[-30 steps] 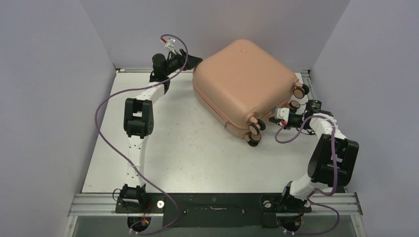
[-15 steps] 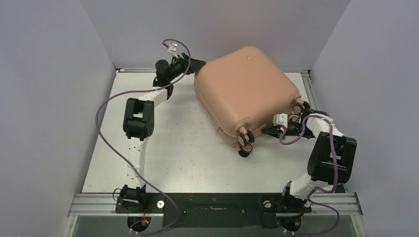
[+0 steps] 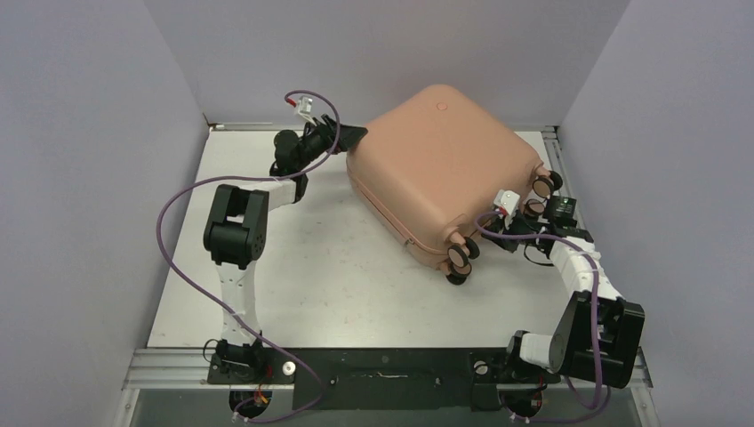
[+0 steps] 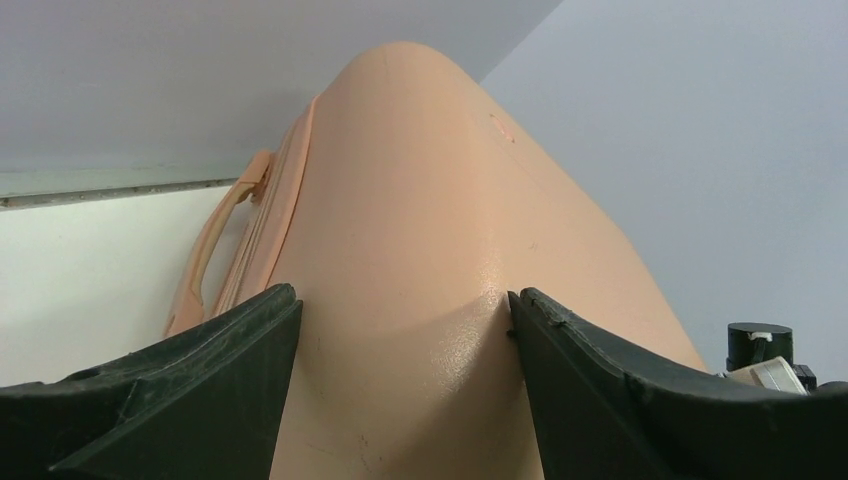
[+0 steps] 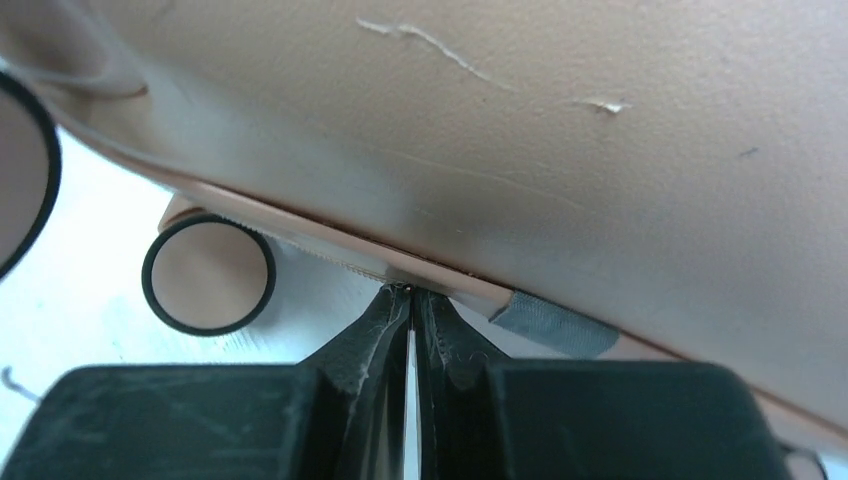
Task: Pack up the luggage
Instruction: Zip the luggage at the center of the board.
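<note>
The luggage (image 3: 440, 173) is a peach-pink hard-shell suitcase, shut and lying flat at the back right of the table, with its wheels (image 3: 460, 258) toward me. My left gripper (image 3: 356, 135) is open at its back left corner; in the left wrist view (image 4: 405, 310) the fingers (image 4: 200, 380) straddle the rounded shell (image 4: 420, 220). My right gripper (image 3: 489, 234) is shut at the wheel end, between the wheels. In the right wrist view its tips (image 5: 410, 292) press against the zip seam (image 5: 330, 250). Whether they pinch anything is hidden.
The white table (image 3: 338, 285) has a metal rail at its near edge (image 3: 382, 360), and grey walls stand close on three sides. A grey fabric patch (image 5: 550, 325) sits on the seam beside my right fingertips. A wheel (image 5: 208, 275) is just to their left.
The luggage has swung and shifted a little on the table. My right arm has folded back a little, its elbow dropping to the near right. My left gripper has stayed at the back left corner.
</note>
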Action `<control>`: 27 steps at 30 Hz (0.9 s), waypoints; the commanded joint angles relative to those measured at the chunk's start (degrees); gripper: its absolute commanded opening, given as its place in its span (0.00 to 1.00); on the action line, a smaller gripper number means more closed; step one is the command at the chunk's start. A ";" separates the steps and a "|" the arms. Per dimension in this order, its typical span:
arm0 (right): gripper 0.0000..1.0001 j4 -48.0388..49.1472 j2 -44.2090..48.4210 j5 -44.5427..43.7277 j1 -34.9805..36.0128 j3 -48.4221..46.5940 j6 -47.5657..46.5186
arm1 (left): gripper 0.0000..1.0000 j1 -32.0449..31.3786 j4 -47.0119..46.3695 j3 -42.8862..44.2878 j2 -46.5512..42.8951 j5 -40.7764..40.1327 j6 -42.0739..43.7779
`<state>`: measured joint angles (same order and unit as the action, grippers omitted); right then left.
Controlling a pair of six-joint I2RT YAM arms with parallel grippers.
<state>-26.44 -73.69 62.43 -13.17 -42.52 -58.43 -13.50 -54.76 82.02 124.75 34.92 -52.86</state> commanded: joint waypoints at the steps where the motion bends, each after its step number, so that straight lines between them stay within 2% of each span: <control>1: 0.05 13.17 3.61 -10.29 -0.92 0.85 9.21 | 0.75 -7.37 -4.60 -9.80 -5.64 13.05 -3.44; 5: 0.05 13.29 2.50 -11.11 -1.24 0.44 9.03 | 0.74 -8.71 -9.02 -18.78 -11.39 12.91 -4.78; 9: 0.05 12.76 -2.41 -7.90 0.17 -1.46 6.65 | 0.73 -9.83 -10.13 -26.91 -17.70 13.10 -3.90; 15: 0.05 16.99 -8.35 -8.60 9.57 -5.65 8.06 | 0.73 -9.05 -9.59 -36.04 -25.36 13.41 -1.74; 22: 0.05 20.98 -18.77 -11.27 19.43 -16.81 12.97 | 0.73 -5.49 -4.15 -41.08 -32.16 14.49 3.68; 25: 0.05 22.50 -21.17 -11.77 22.08 -18.76 14.36 | 0.73 -1.14 0.19 -41.09 -35.59 14.47 7.37; 27: 0.05 22.18 -21.95 -10.63 22.10 -19.07 14.62 | 0.72 1.56 6.17 -39.30 -38.59 14.18 13.59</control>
<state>-9.91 -92.86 42.68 -2.76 -60.36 -43.18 -9.58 -58.02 41.06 92.16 25.54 -42.98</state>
